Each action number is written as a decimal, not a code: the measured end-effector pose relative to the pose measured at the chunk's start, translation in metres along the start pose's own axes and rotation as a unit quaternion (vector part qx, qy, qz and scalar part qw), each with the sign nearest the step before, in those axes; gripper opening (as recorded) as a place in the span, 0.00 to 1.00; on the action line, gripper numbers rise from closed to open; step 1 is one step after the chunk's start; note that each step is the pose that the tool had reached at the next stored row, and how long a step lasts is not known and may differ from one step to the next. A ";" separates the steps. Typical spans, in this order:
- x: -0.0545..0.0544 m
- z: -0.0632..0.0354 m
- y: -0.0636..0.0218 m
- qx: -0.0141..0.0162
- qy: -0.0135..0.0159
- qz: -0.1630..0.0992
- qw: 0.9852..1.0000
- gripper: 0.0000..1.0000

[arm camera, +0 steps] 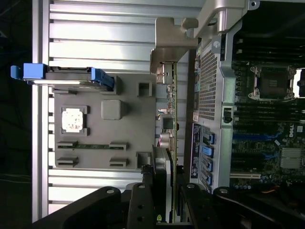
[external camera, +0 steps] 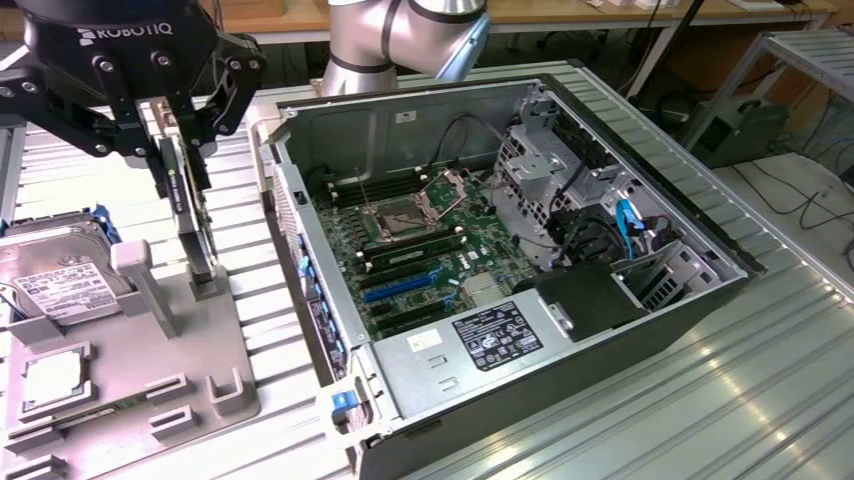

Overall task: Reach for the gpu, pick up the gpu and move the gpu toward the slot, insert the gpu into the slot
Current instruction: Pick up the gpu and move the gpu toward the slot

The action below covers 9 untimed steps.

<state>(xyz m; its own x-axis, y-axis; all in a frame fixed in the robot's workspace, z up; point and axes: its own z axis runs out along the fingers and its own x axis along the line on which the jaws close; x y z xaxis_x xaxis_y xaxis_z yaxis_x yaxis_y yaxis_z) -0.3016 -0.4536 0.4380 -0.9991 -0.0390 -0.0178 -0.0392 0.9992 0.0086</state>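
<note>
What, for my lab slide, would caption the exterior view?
Robot hand grips the flat green graphics card upright at the grey fixture tray, beside the open computer case.

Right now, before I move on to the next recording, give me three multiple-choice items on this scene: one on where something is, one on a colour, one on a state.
1. Where is the graphics card?
A. Seated in a slot inside the case
B. Outside the computer case, at the grey tray
C. Lying on the floor

2. What colour is the long card slot inside the case?
A. Blue
B. Red
C. Yellow

3. How does the graphics card stand?
A. Flat, fan side up
B. Leaning against the case wall
C. Upright on its edge

Answers:
1. B, since the card shows beside the case, at the tray on the exterior view's left.
2. A, since the slot is a blue strip on the green board.
3. C, since the card is seen edge-on and vertical.
</note>
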 end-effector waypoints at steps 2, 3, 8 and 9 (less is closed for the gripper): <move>-0.002 0.0001 -0.0001 0.000 0.000 0.000 1.000 0.27; -0.004 0.0001 -0.0002 0.000 0.000 0.000 1.000 0.27; -0.012 0.0002 -0.0005 0.000 0.000 0.001 1.000 0.27; -0.014 0.0002 -0.0005 0.000 0.000 0.001 1.000 0.27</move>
<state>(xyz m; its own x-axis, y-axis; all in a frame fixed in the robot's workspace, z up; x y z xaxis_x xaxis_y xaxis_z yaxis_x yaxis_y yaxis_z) -0.2879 -0.4537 0.4380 -0.9991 -0.0376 -0.0177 -0.0377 0.9993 0.0086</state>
